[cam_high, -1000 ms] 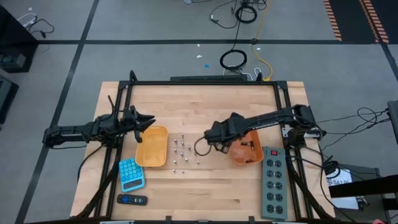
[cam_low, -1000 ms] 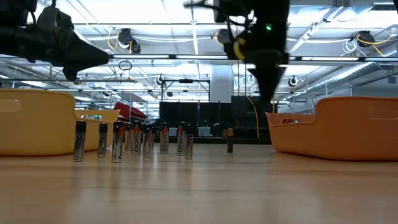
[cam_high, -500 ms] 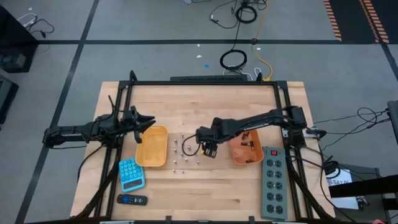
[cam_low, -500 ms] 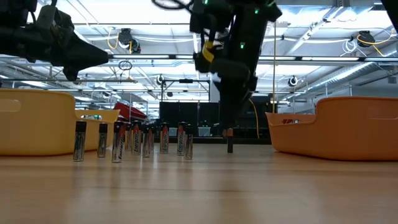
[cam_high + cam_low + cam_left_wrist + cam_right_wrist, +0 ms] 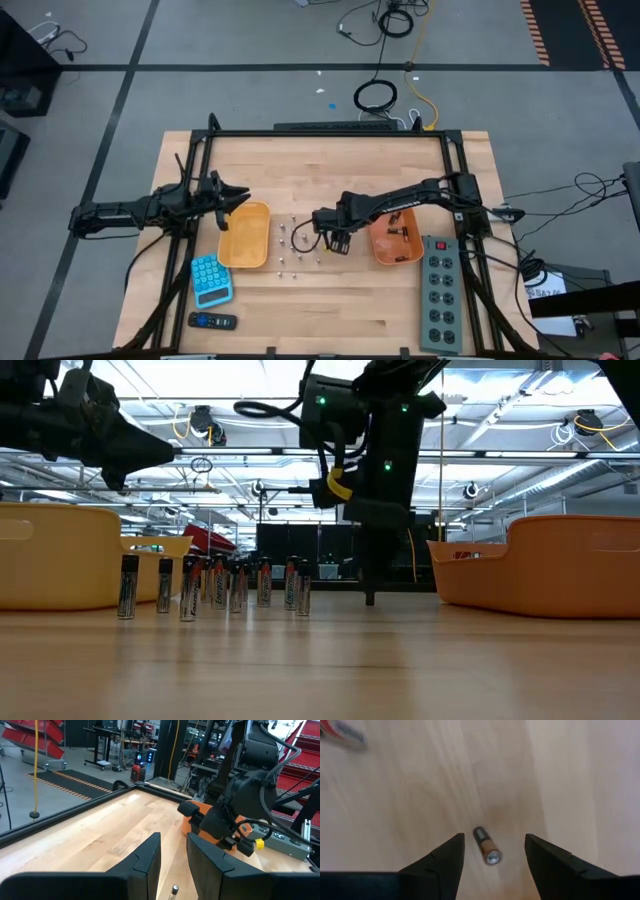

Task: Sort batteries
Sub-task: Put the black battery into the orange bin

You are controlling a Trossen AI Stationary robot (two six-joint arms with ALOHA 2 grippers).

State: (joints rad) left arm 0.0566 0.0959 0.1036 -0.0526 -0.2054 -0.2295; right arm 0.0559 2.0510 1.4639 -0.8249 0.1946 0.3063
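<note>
Presently, right claw [image 5: 337,243]: seen at the centre of the high view, lowered over the counter [image 5: 330,305]; fingers [image 5: 445,862] held apart, nothing clamped.
Copper-topped battery [image 5: 486,846]: shown at lower centre of the right wrist view, standing on the wood between the spread fingers, touched by neither.
Batteries [image 5: 215,587]: standing upright in a cluster left of centre in the low view, between the two trays.
Left tray [image 5: 246,236]: placed left of the cluster in the high view.
Right tray [image 5: 395,240]: placed right of centre, just beside the right claw.
Left claw [image 5: 238,194]: held at the left tray's upper edge; fingers [image 5: 145,860] parted by a narrow gap, nothing gripped.
Calculator [image 5: 210,279]: lower left.
</note>
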